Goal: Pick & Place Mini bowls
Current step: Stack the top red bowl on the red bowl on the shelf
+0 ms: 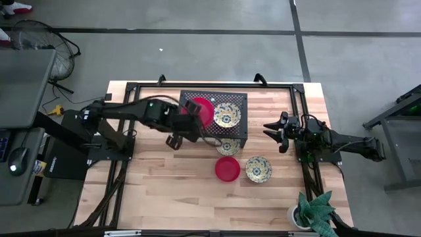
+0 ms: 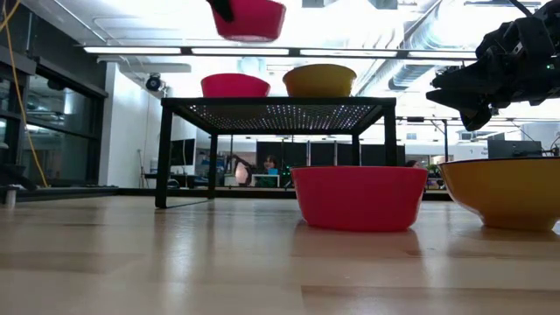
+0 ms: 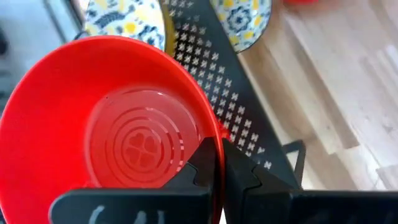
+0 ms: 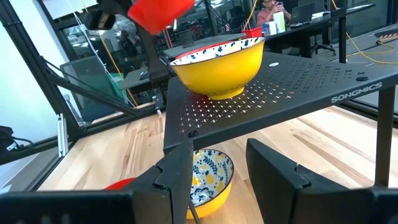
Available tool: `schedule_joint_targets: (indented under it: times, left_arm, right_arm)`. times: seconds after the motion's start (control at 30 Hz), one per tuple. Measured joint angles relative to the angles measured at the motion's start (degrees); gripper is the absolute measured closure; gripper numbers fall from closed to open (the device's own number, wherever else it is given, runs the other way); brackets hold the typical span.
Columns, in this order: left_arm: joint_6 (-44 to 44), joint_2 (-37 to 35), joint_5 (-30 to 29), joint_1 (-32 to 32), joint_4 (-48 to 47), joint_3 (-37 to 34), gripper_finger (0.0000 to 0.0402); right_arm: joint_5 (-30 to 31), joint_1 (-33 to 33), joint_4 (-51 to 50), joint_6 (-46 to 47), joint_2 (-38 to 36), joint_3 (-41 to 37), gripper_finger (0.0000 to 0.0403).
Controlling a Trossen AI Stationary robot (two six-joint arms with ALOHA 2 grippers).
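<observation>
My left gripper (image 1: 191, 120) is shut on a glossy red mini bowl (image 2: 249, 17) and carries it above a black perforated rack (image 1: 237, 100). On the rack top stand another red bowl (image 2: 234, 85) and a floral bowl, yellow outside (image 2: 319, 80). A second floral bowl (image 1: 227, 147) rests on the table under the rack's near edge. In front of the rack, a red bowl (image 1: 227, 168) and a floral bowl (image 1: 258, 169) sit on the wood. My right gripper (image 1: 275, 131) is open and hovers to the right of the rack, touching nothing. My left gripper pinches the red bowl's rim (image 3: 211, 127), with one finger (image 3: 200, 163) inside the bowl and the other (image 3: 241, 173) outside its wall. It comes from the table's left, slanting down. The bowl is lifted clear above the rack top, about upright, mouth up.
The rack stands on thin black legs (image 2: 163, 153) at the table's far middle. A small potted plant (image 1: 314, 210) stands at the near right corner. Bare wood (image 1: 164, 184) lies to the near left of the bowls. A person sits far behind the table (image 2: 269, 166).
</observation>
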Motion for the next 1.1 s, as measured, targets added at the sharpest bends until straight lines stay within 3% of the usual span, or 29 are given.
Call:
schedule_joint_targets:
  times: [0.4, 0.47, 0.57, 0.63, 0.7, 0.8, 1.1]
  left_arm:
    - [13.44, -11.26, 8.67, 6.03, 8.53, -13.49, 0.0401]
    - [15.45, -12.8, 10.42, 7.0, 14.88, -15.97, 0.0401]
    - [16.72, -15.97, 12.41, 8.64, 12.69, -20.54, 0.0401]
    - [17.6, -16.68, 12.45, 9.7, 17.6, -21.81, 0.0401]
    - [18.05, -17.85, 13.05, 11.03, 13.8, -23.64, 0.0401]
    - [20.0, -18.14, 15.39, 12.9, 17.09, -23.81, 0.0401]
    - [27.67, -17.51, 17.23, 17.76, 15.2, -24.16, 0.0401]
  right_arm:
    - [0.0, 0.01, 0.0, -0.01, 0.13, 0.02, 0.0265]
    - [0.0, 0.02, 0.0, -0.02, 0.2, 0.02, 0.0265]
    - [0.0, 0.0, 0.0, 0.0, 0.37, 0.02, 0.0265]
    - [0.0, 0.02, 0.0, -0.02, 0.39, 0.0, 0.0265]
    - [0.0, 0.0, 0.0, 0.0, 0.38, 0.02, 0.0265]
    - [0.01, 0.0, 0.0, -0.01, 0.4, 0.01, 0.0265]
    - [0.0, 0.01, 0.0, 0.0, 0.39, 0.02, 0.0265]
